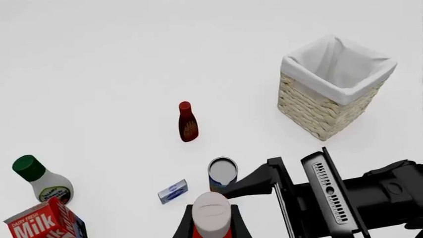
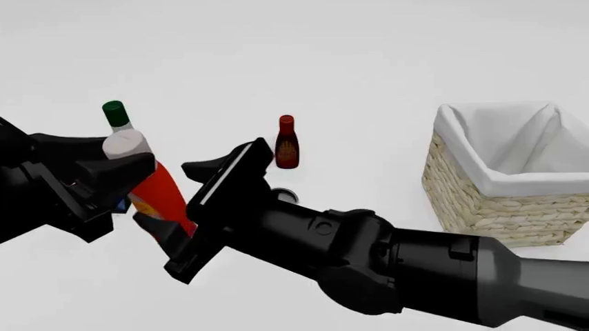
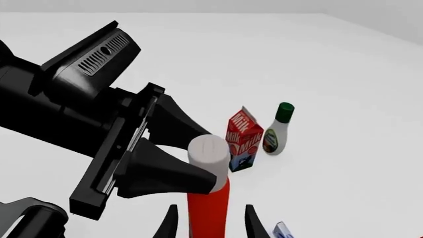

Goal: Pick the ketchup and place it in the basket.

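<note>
The ketchup (image 2: pixel 164 194), an orange-red bottle with a white cap, tilts above the table at the front left. My left gripper (image 2: pixel 127 165) is shut on its neck just below the cap; in the left wrist view the cap of the ketchup (image 1: pixel 211 212) sits between that gripper's fingers (image 1: pixel 185 224). My right gripper (image 3: pixel 210 224) reaches across from the right and is open, with a finger on each side of the ketchup (image 3: pixel 208 201) and a small gap on both sides. The wicker basket (image 2: pixel 487 207), with white lining, stands at the right, apart from both arms.
A dark red bottle (image 2: pixel 287 143) stands mid-table. A white bottle with a green cap (image 2: pixel 115 114) is behind the ketchup, next to a red milk carton (image 3: pixel 243 141). A can (image 1: pixel 223 172) and a small blue box (image 1: pixel 173 191) lie below the grippers.
</note>
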